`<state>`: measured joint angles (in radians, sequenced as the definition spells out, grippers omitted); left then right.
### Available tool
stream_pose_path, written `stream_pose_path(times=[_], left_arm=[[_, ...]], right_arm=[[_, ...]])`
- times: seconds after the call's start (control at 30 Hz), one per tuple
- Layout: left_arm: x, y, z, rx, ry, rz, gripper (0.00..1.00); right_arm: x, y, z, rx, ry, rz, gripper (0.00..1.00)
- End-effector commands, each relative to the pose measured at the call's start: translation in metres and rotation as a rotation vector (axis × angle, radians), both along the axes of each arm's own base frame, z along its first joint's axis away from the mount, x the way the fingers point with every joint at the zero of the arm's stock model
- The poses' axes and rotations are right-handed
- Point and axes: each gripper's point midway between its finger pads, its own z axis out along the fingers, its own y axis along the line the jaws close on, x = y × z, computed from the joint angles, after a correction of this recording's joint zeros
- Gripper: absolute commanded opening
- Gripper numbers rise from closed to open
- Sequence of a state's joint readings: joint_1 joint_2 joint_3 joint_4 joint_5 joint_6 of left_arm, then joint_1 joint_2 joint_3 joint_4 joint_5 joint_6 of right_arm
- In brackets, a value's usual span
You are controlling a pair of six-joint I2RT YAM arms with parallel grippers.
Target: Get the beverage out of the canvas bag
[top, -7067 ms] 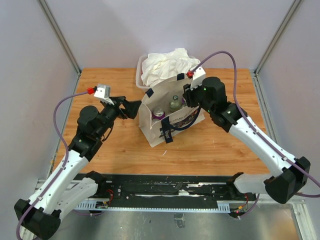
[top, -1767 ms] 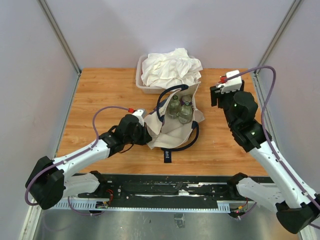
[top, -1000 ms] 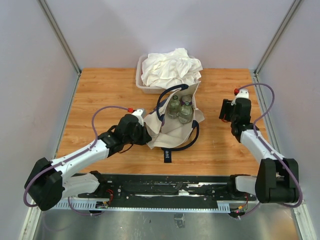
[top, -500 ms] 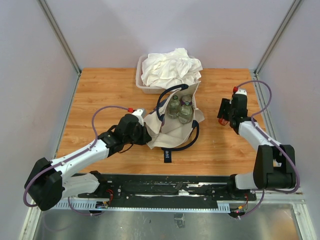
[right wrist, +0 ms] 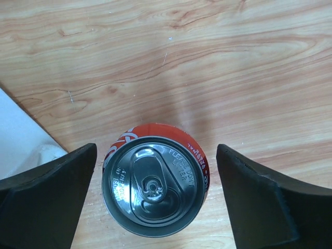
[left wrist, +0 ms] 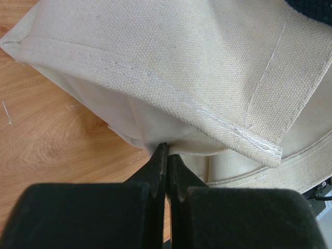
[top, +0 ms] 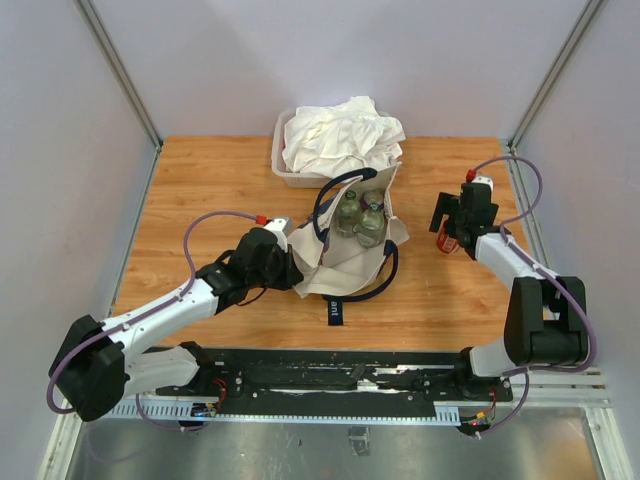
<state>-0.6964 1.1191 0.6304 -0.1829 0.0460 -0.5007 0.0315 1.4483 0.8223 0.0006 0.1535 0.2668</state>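
The cream canvas bag [top: 345, 258] lies slumped on the wooden table, its navy handles [top: 385, 275] spread out. Two clear bottles [top: 360, 215] show in its open mouth. My left gripper [top: 297, 272] is shut on a fold of the bag's fabric [left wrist: 207, 67] at its near left edge; the fingertips [left wrist: 162, 151] pinch the cloth. To the right of the bag, a red beverage can [right wrist: 154, 192] stands upright on the table. My right gripper [right wrist: 155, 174] is open around it, its fingers [right wrist: 46, 197] apart from the can's sides. From above the can [top: 445, 241] peeks out under the right gripper [top: 450, 232].
A clear tub heaped with white cloth [top: 340, 135] stands right behind the bag. Enclosure walls and metal posts [top: 550, 75] border the table on both sides and at the back. Bare wood [top: 200, 180] lies to the left of the bag.
The right gripper's jaws have spread wide and let go of the red can, which now stands on the table. The left arm has moved down and its gripper has shut on the bag's fabric; the bag, upright before, has slumped.
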Motion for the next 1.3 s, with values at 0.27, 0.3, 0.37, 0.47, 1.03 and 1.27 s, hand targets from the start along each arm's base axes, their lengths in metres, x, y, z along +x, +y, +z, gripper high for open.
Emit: stream_pose_path(times=[0.27, 0.3, 0.37, 0.47, 1.03, 1.27], left_arm=[[-0.01, 0.003, -0.011, 0.051, 0.046, -0.028, 0.0], [-0.01, 0.003, -0.011, 0.05, 0.047, -0.03, 0.0], [-0.011, 0.003, -0.01, 0.05, 0.049, -0.03, 0.0], [-0.011, 0.004, -0.009, 0.048, 0.045, -0.03, 0.0], [-0.012, 0.0, -0.007, 0.032, 0.047, -0.04, 0.01], [-0.012, 0.002, -0.006, 0.032, 0.045, -0.031, 0.0]], right_arm=[[0.0, 0.012, 0.131, -0.037, -0.288, 0.076, 0.98], [-0.002, 0.022, 0.152, -0.044, -0.33, 0.115, 0.95], [-0.01, 0.048, 0.191, -0.067, -0.407, 0.209, 0.87], [-0.024, 0.094, 0.236, -0.09, -0.5, 0.377, 0.7], [-0.058, 0.263, 0.198, -0.009, -0.389, 0.949, 0.41], [-0.04, 0.256, 0.164, -0.052, -0.3, 0.856, 0.64]])
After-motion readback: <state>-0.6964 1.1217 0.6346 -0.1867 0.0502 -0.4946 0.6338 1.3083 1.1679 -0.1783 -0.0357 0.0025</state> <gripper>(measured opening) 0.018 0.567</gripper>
